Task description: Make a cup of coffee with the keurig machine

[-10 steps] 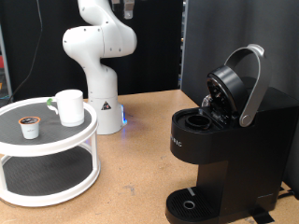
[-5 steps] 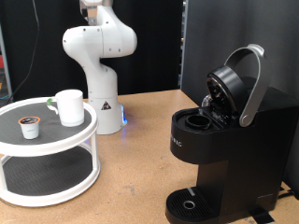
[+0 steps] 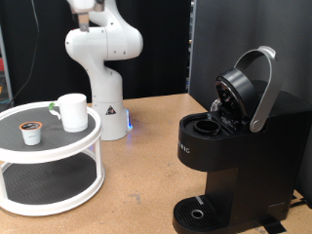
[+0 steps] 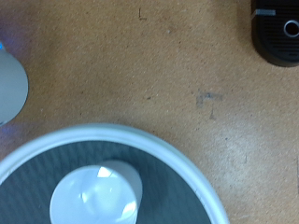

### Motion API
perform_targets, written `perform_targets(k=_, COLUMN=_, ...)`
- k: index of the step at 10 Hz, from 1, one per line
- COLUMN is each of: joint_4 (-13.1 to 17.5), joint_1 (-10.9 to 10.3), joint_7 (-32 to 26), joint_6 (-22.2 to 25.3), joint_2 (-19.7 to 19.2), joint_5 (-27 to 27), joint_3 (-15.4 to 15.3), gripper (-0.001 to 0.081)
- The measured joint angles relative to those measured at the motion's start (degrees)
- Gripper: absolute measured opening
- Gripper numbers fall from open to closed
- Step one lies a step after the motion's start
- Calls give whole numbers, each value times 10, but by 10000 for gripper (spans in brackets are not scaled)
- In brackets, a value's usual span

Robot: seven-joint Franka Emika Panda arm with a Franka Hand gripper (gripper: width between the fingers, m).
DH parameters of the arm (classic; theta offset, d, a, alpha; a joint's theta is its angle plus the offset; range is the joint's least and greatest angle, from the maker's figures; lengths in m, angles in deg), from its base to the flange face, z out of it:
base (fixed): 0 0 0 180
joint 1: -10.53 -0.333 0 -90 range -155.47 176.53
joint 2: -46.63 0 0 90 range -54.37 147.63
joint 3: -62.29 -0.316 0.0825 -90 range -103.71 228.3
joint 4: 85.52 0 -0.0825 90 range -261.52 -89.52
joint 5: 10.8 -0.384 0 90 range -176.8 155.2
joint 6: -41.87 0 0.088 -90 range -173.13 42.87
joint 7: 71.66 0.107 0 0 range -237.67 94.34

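The white cup stands upright on the top shelf of a round two-tier stand at the exterior view's left, with a small coffee pod beside it. The black keurig machine stands at the right, its lid raised and the pod chamber open. The white arm rises out of the exterior view's top, so only part of the gripper is in view. The wrist view looks straight down on the cup and the stand's rim. No fingers show there.
The arm's base stands on the wooden table behind the stand, and it also shows in the wrist view. The machine's drip tray is at the bottom right, and its edge shows in the wrist view. Bare table lies between stand and machine.
The arm's upper links have swung towards the exterior view's left, above the stand. The cup, pod and machine have not moved.
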Motion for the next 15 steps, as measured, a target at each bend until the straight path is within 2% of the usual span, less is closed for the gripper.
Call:
perform_targets(k=2, joint_4=6, joint_1=7, joint_7=-28, joint_6=-9, joint_2=-17, joint_5=31, joint_3=31, gripper=806)
perform_targets(k=6, joint_4=8, joint_1=9, joint_7=-60, joint_6=-11, joint_2=-26, joint_5=37, joint_3=42, gripper=806)
perform_targets(k=9, joint_4=6, joint_1=10, joint_7=-98, joint_6=-37, joint_2=-28, joint_5=59, joint_3=74, gripper=806)
perform_targets(k=12, joint_4=8, joint_1=11, joint_7=-102, joint_6=-94, joint_2=-45, joint_5=76, joint_3=100, gripper=806)
perform_targets(k=15, joint_4=12, joint_1=11, joint_7=-105, joint_6=-89, joint_2=-66, joint_5=76, joint_3=108, gripper=806)
